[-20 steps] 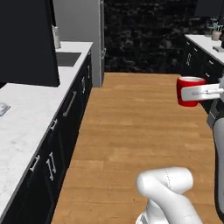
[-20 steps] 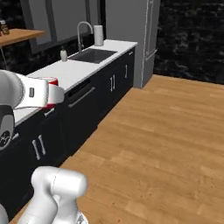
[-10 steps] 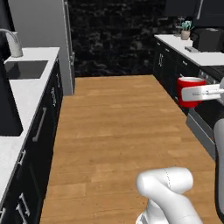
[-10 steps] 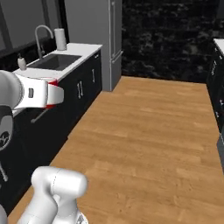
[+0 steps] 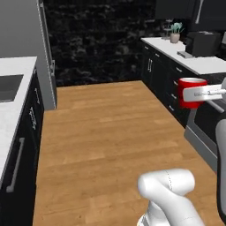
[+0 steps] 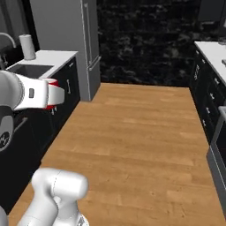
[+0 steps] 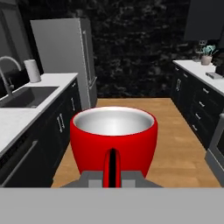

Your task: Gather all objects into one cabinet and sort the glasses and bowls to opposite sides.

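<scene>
A glossy red cup (image 7: 113, 139) is held upright in my gripper (image 7: 113, 171), which is shut on its handle; the cup's pale inside looks empty. In the left base view the same cup (image 5: 190, 92) hangs at mid height with the white fingers (image 5: 204, 93) across it, beside the right-hand counter. From the right base view just a red edge of the cup (image 6: 54, 94) peeks past my white hand. A black upper wall cabinet (image 5: 207, 9) with a silver bar handle hangs over that counter. The other red cup and both bowls are out of view.
A grey fridge (image 6: 66, 37) stands at the back left beside the sink counter (image 7: 30, 103), which bears a paper roll (image 6: 28, 47). The right counter (image 5: 194, 62) carries a black appliance (image 5: 202, 43) and a potted plant (image 5: 175, 33). Wooden floor (image 5: 110, 132) lies open between.
The whole picture has shifted: the base has turned right, so the sink counter slid off left and the right counter came in. The cup stays in the shut gripper.
</scene>
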You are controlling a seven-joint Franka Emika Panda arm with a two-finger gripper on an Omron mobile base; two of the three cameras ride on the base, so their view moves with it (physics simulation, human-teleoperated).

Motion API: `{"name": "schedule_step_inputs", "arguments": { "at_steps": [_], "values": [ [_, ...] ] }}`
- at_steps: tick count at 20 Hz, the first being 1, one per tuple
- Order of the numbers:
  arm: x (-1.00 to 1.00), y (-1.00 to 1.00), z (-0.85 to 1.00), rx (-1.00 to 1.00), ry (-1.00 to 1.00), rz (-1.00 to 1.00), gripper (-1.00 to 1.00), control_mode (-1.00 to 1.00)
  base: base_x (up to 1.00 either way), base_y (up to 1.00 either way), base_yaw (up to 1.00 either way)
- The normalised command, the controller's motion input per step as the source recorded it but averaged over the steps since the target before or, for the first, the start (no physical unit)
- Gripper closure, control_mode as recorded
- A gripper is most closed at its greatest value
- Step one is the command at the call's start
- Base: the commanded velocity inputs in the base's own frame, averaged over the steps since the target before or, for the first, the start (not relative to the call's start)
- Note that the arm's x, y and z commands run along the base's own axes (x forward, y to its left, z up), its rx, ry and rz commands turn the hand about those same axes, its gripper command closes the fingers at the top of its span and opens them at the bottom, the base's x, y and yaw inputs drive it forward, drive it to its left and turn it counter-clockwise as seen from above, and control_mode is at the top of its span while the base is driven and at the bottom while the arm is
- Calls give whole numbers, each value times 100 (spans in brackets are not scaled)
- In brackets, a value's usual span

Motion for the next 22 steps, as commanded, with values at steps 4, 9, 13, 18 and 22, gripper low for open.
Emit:
{"name": "schedule_step_inputs", "arguments": {
  "at_steps": [4, 9, 13, 18, 22],
  "values": [
    [0, 0, 0, 0, 0, 0, 100, 100, 100, 0, -16],
    [0, 0, 0, 0, 0, 0, 100, 100, 100, 0, -9],
    [0, 0, 0, 0, 0, 0, 100, 100, 100, 3, -6],
    [0, 0, 0, 0, 0, 0, 100, 100, 100, 5, -9],
    [0, 0, 0, 0, 0, 0, 100, 100, 100, 18, -14]
  ]
}}
